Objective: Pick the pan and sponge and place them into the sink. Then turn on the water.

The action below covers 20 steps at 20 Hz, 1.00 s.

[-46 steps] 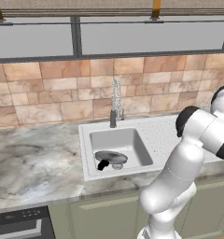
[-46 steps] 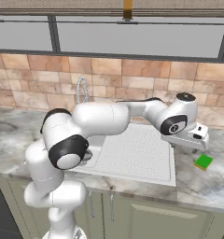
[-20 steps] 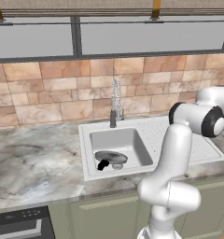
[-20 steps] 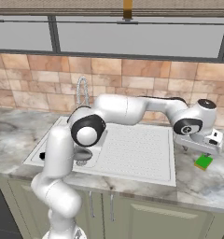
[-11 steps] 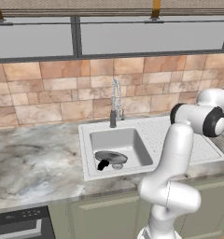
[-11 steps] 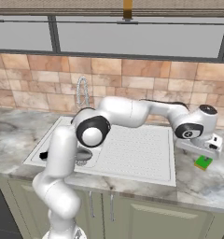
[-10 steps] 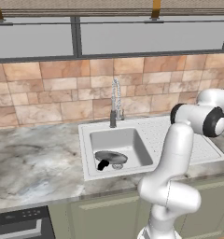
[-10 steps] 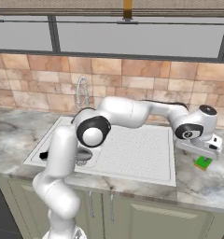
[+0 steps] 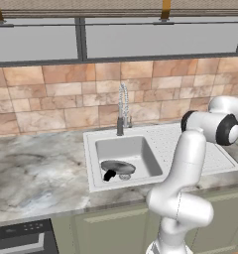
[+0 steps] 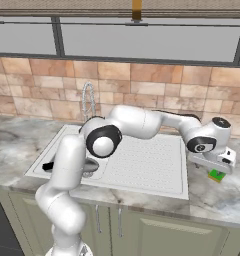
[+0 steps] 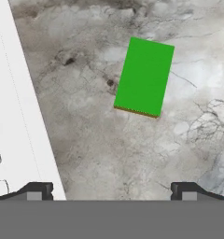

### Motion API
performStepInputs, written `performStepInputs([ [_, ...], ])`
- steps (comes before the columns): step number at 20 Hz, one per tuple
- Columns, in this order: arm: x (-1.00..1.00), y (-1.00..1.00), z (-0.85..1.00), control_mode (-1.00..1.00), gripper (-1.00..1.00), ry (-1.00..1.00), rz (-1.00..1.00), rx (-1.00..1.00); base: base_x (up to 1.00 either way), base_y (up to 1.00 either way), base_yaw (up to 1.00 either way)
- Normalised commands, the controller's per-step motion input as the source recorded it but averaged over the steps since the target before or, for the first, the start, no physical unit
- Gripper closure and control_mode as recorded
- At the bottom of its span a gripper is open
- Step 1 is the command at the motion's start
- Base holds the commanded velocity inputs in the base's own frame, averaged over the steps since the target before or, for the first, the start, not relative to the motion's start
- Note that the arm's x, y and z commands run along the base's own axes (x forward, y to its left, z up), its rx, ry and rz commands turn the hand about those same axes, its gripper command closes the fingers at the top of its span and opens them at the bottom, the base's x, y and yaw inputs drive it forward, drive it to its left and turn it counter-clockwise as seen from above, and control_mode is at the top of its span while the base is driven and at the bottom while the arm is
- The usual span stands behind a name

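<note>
Gripper point(image 11: 111, 189) open above flat green sponge point(image 11: 144, 77).
Sponge rectangular, on veined marble counter point(image 11: 109, 140); steel pan point(image 9: 118, 167) in sink point(image 9: 155, 161).

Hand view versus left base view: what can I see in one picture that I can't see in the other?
The hand view gives the sponge's whole green top and thin yellow edge, flat on the marble counter, with the two dark fingertips spread wide apart. The left base view gives the pan lying in the sink basin, the chrome faucet with no water running, and the tiled wall. Both share the sponge, the sink's white edge and the counter.
</note>
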Motion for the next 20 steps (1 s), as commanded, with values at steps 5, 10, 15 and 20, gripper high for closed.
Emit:
performStepInputs([
  [5, 0.15, 0.0, -0.2, -1.0, -1.0, 0.0, 0.0, 0.0, 0.0, 0.0, 0.0],
  [10, 0.22, -0.08, -0.13, -1.0, -1.0, 0.0, 0.0, 0.0, 0.0, 0.0, 0.0],
  [15, 0.29, -0.19, -0.07, -1.0, -1.0, 0.0, 0.0, 0.0, 0.0, 0.0, 0.0],
  [20, 0.29, -0.28, -0.06, -1.0, -1.0, 0.0, 0.0, 0.0, 0.0, 0.0, 0.0],
])
